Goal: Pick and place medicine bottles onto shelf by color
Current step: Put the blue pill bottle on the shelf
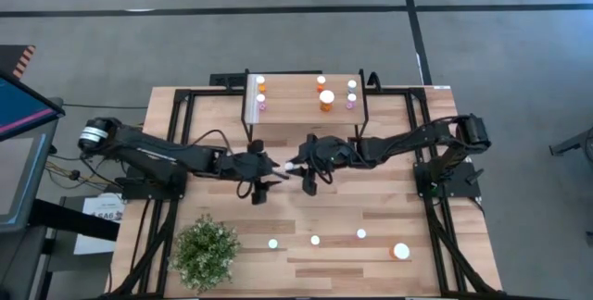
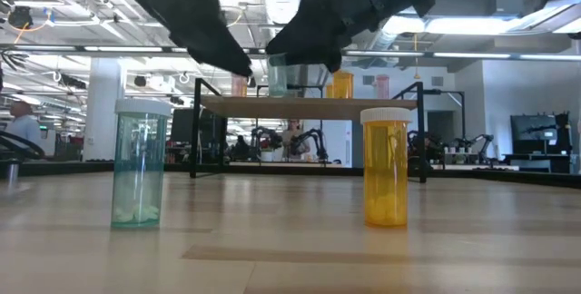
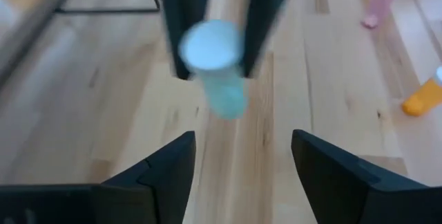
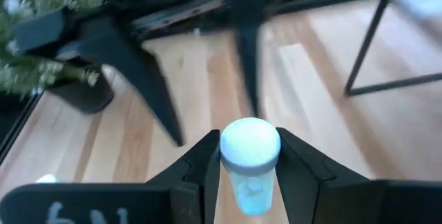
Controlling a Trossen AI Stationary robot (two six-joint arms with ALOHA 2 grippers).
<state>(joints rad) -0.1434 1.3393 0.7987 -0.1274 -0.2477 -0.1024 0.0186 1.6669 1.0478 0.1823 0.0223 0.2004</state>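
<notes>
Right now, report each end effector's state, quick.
Left end effector: open, holding nothing.
Right end effector: shut on a pale green medicine bottle, above mid-table.

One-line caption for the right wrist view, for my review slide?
Right hand clamps a pale green bottle by its white cap above the table, plant beyond.

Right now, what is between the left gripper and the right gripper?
A pale green bottle, clamped in the right gripper. The left wrist view shows it just beyond the open left gripper, with only bare tabletop underneath.
</notes>
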